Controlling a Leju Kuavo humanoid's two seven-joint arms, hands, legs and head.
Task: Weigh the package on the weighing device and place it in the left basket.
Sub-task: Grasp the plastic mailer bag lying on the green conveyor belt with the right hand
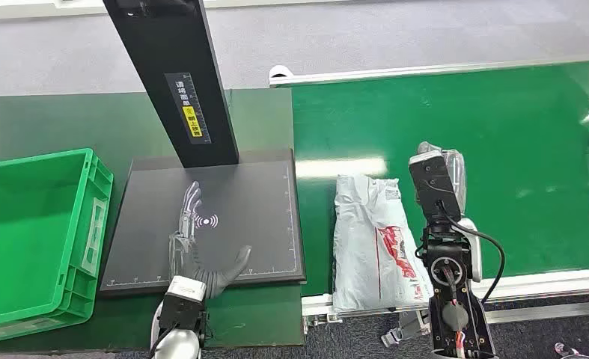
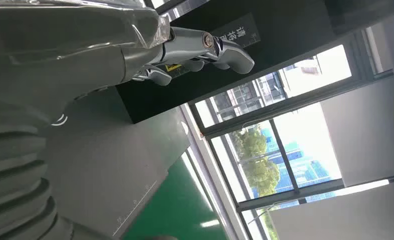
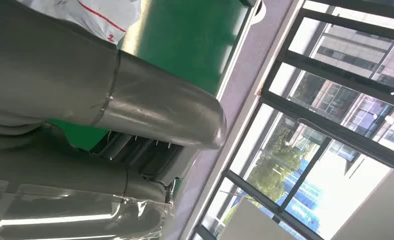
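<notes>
The package (image 1: 370, 239), a white plastic mailer with red print, lies flat on the green conveyor belt (image 1: 501, 149), its near end reaching the belt's front edge. It sits just beside the dark weighing device (image 1: 261, 224), not on it. The left hand (image 1: 194, 247) hovers over the near part of the scale plate, fingers (image 2: 230, 52) stretched forward and apart, thumb out to the side, holding nothing. The right hand (image 1: 444, 176) is above the belt just beside the package; how its fingers lie I cannot tell. The green basket (image 1: 89, 217) stands at the surface's left edge, beside the scale.
</notes>
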